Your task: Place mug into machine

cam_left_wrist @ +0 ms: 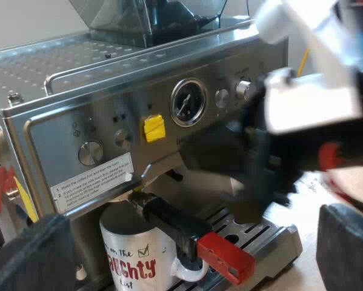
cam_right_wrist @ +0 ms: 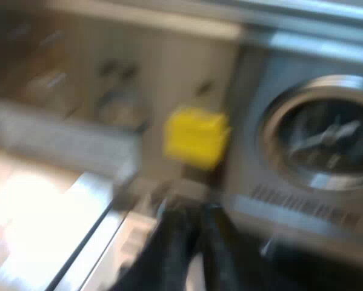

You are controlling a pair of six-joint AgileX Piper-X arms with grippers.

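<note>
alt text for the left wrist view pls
A white mug with red lettering stands at the front of the espresso machine, under the locked holder whose dark handle ends in red. The right gripper is at the machine's front, near the gauge.

Left wrist view: bright, even indoor light, falling from above. Soft sheen on steel front of espresso machine (cam_left_wrist: 108,130); broad pale glare across top plate (cam_left_wrist: 42,66). Shadow pools beneath front panel, around mug (cam_left_wrist: 136,257). Faint reflections in glass of gauge (cam_left_wrist: 188,102). On holder (cam_left_wrist: 169,221), red end (cam_left_wrist: 225,256) crisp and saturated. At machine's front, right gripper (cam_left_wrist: 260,163) smeared by motion. Fingers (cam_left_wrist: 33,257) of left gripper (cam_left_wrist: 196,242) dark, out of focus at close range.

Right wrist view: heavy motion blur throughout. Edges of yellow tag (cam_right_wrist: 196,136) and gauge soft; blown-out pale patch (cam_right_wrist: 23,200) below panel.
</note>
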